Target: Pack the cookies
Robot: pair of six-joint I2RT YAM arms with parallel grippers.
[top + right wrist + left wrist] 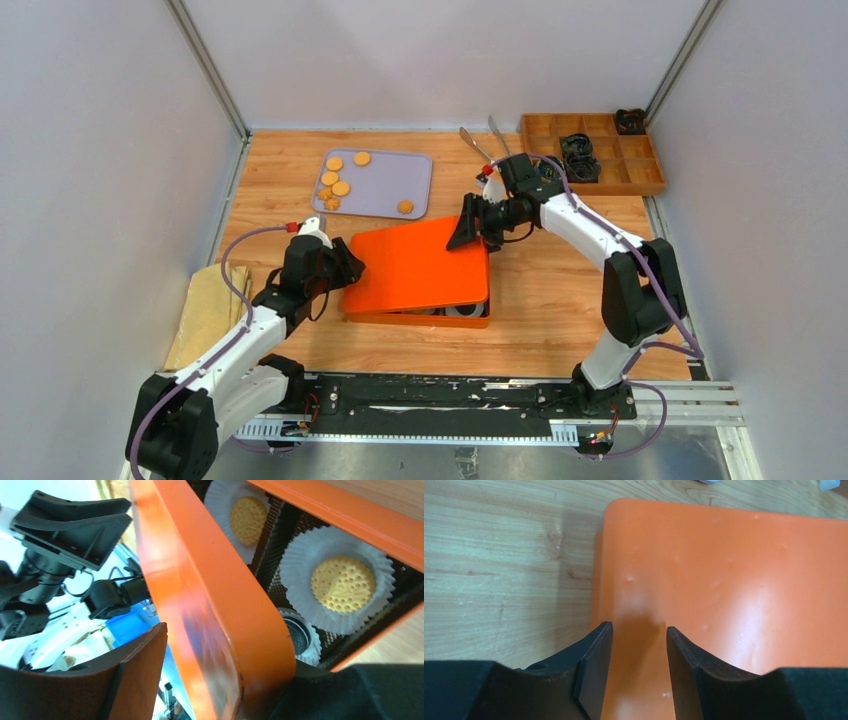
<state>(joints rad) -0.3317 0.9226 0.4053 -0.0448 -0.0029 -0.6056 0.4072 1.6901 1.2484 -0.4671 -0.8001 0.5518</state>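
Cookies lie in two places. Seven golden ones, as far as the top view lets me count, sit loose on the grey tray at the far left of the desk: six are clustered at its left end and one is alone near its front edge. More are in the orange box at the desk's centre. There the right wrist view shows three white paper liners, two each holding a golden cookie and the third holding a dark disc.

The orange lid lies tilted over the box. The right end effector is clamped on the lid's far right corner. The left end effector hangs at the lid's left edge, its fingers parted and holding nothing.

Far right, a wooden organiser holds black parts in several of its compartments. Two metal utensils lie just left of it, and a tan bag rests at the left edge.
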